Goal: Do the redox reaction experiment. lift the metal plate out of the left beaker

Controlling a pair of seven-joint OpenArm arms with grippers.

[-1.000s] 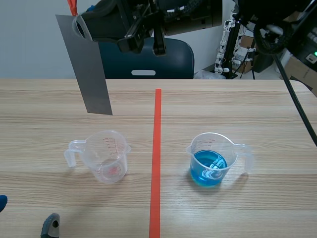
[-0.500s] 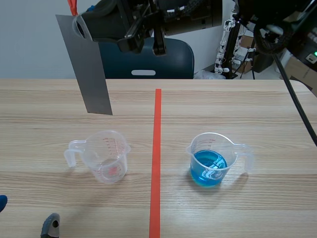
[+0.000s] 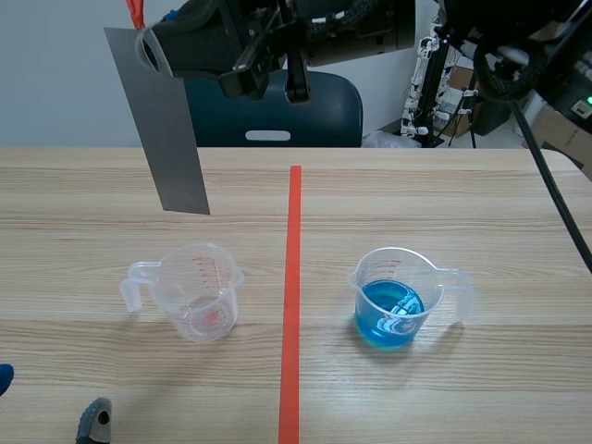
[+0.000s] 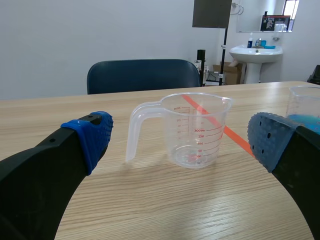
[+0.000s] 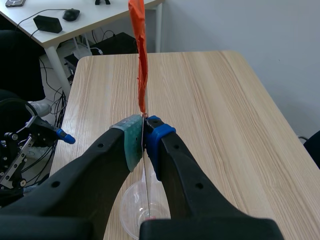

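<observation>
On the bench [image 3: 444, 203], the clear left beaker [image 3: 199, 291] shows only a faint red tint at its bottom. The right beaker [image 3: 396, 296] holds blue liquid [image 3: 388, 314]. The right gripper [image 5: 144, 137], raised at the far left, clamps the flat grey metal plate [image 3: 162, 129], which hangs slightly tilted above the left beaker. The left gripper [image 4: 180, 137] stands open, low beside that beaker.

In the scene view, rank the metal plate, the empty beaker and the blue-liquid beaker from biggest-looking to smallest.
1. metal plate: clearly the largest, though it hangs raised above the table, so nearness to the camera may add to it.
2. empty beaker and blue-liquid beaker: they look alike, so no ranking between them.
</observation>
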